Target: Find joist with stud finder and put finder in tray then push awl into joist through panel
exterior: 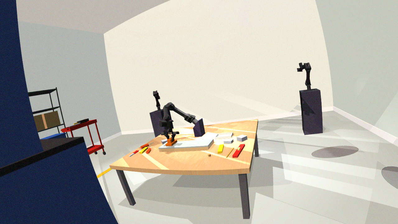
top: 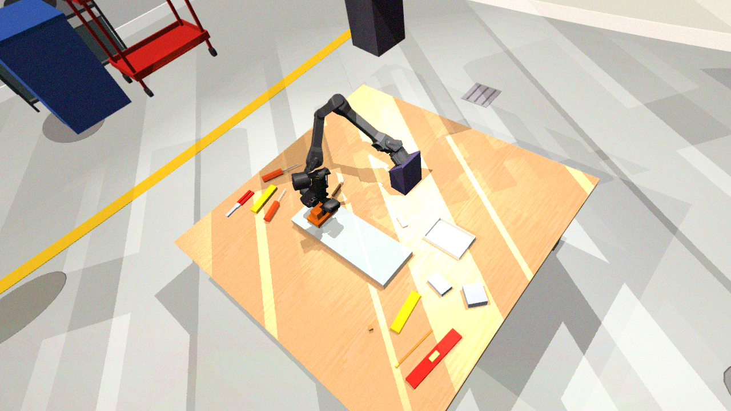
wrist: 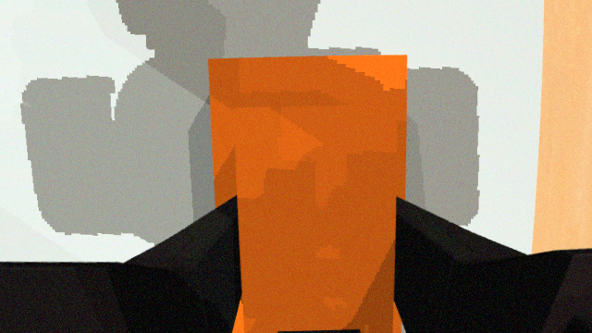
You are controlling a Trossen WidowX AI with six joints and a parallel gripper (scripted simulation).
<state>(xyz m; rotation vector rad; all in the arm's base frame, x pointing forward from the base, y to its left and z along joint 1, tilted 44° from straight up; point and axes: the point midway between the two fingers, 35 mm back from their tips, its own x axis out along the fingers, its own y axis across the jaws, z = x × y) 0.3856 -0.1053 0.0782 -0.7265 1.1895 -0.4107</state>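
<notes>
The wooden table point(top: 306, 296) point(exterior: 189, 162) point(wrist: 564, 139) bears the arm point(top: 357, 121) point(exterior: 180, 111), which bends down to the floor panel point(top: 365, 245) point(exterior: 192, 144) point(wrist: 509, 139). I judge that the search is in progress. If the sweep is too fast, or tilts, the joist could be read at a wrong place, and then the one permitted hole would be spoiled. The tray point(top: 449, 237) point(exterior: 224, 136) has a low rim; released too early, the tool could land across it. The stud finder point(top: 317, 214) point(exterior: 170, 142) point(wrist: 314, 162) is above the panel's end, pinched between both fingers of the gripper point(top: 322, 209) point(exterior: 170, 139) point(wrist: 311, 202); pressing hard could make it slip. The brown-handled tool point(top: 336, 190), probably the awl (I am careful here, because orange-handled ones lie nearby), could be knocked by the arm.

The joist is hidden completely. Whether the finder touches the panel, I cannot tell. Its near end is cut off in the wrist view, and no indicator is readable.
</notes>
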